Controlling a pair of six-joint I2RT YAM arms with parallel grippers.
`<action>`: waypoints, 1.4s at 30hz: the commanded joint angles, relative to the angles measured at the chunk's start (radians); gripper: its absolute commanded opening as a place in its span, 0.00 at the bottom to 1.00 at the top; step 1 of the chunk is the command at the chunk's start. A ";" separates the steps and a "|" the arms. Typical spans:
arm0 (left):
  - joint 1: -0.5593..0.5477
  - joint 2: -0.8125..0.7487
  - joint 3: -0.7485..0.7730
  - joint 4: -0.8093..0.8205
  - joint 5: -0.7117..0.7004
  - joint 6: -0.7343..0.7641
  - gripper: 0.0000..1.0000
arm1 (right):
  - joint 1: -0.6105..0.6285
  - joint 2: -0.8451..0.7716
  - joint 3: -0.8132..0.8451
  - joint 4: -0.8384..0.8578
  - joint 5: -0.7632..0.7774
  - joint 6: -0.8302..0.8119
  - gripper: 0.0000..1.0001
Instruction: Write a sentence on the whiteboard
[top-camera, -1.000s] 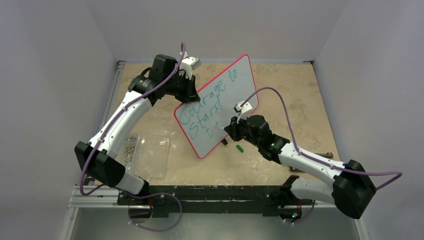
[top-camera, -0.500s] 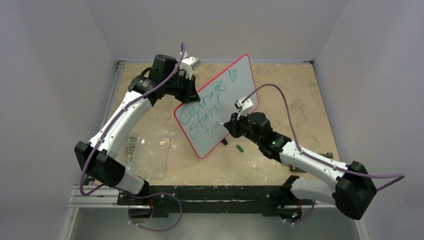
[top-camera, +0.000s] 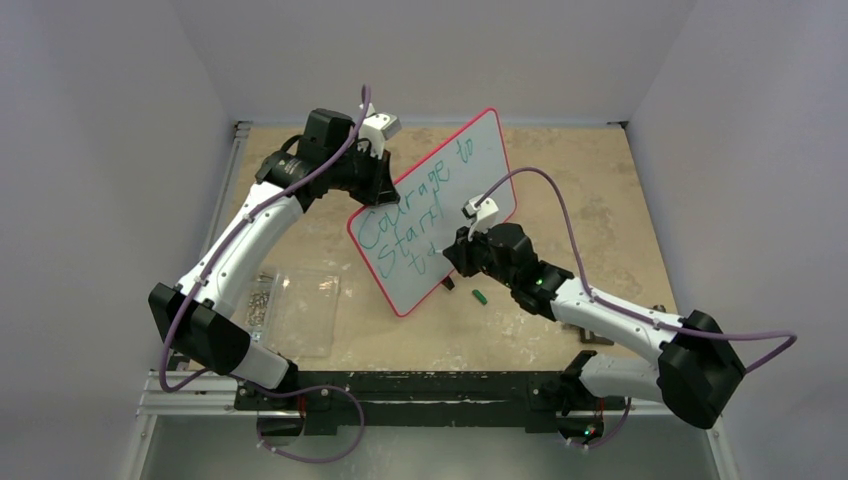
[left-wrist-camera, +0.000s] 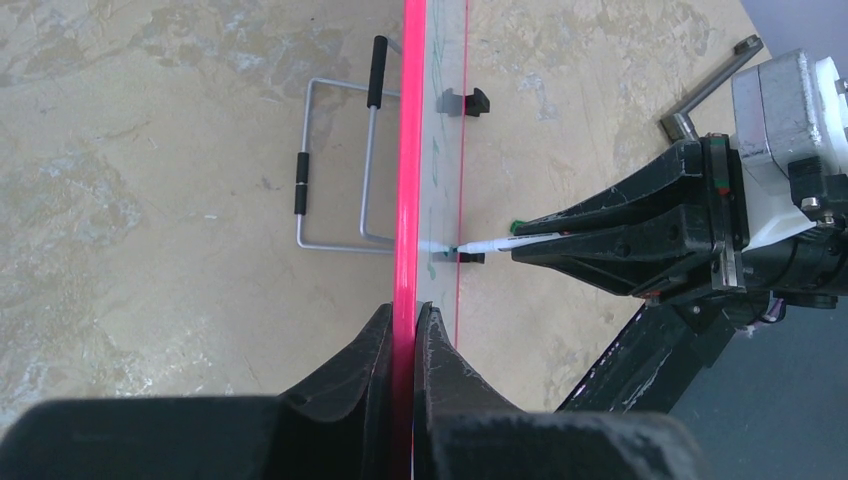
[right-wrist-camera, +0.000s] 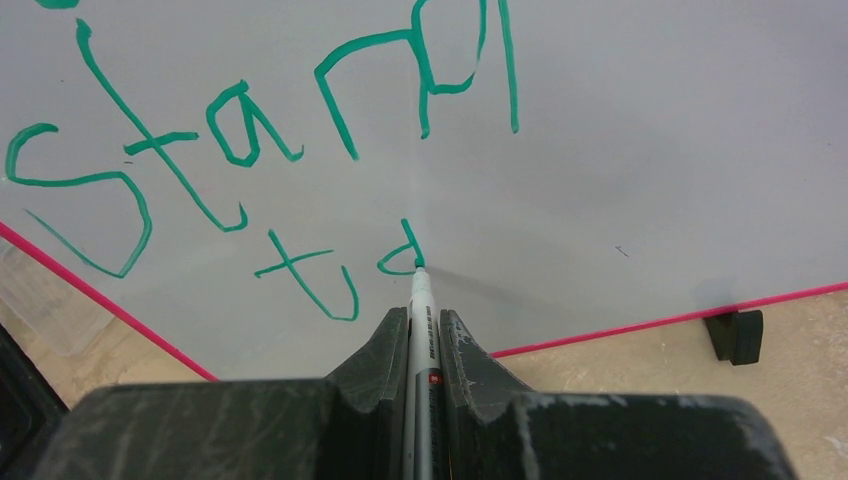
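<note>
From above, your whiteboard (top-camera: 488, 165) stands on edge, slanting across the middle of the table (top-camera: 600, 190). It is glossy white with a red-pink rim. The sentence (top-camera: 410, 205) runs in teal-green, "Courage to" over "Start", with a few more strokes beneath. A clear plastic sheet (top-camera: 300, 310) lies near the left arm, and a small green cap (top-camera: 480, 296) sits on the table just beside the right arm. Your left gripper (top-camera: 385, 190) is clamped on the board's upper left edge. Your right gripper (top-camera: 455, 252) is at the written face, low down.

In the left wrist view you see the board edge-on, its rim pinched between the two fingers. A wire stand (left-wrist-camera: 376, 72) lies behind it. The marker (left-wrist-camera: 485, 245) touches the written side with its tip.

In the right wrist view the fingers squeeze the marker, and its tip rests on the last green stroke below "Start", near the bottom rim.
</note>
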 joint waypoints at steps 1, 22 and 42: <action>0.014 -0.022 -0.003 -0.031 -0.179 0.058 0.00 | 0.001 0.008 0.033 0.043 0.040 0.005 0.00; 0.013 -0.020 -0.003 -0.032 -0.174 0.056 0.00 | -0.001 -0.102 0.056 -0.030 0.053 0.006 0.00; 0.014 -0.023 -0.003 -0.032 -0.174 0.057 0.00 | -0.012 0.017 0.144 0.021 0.123 0.034 0.00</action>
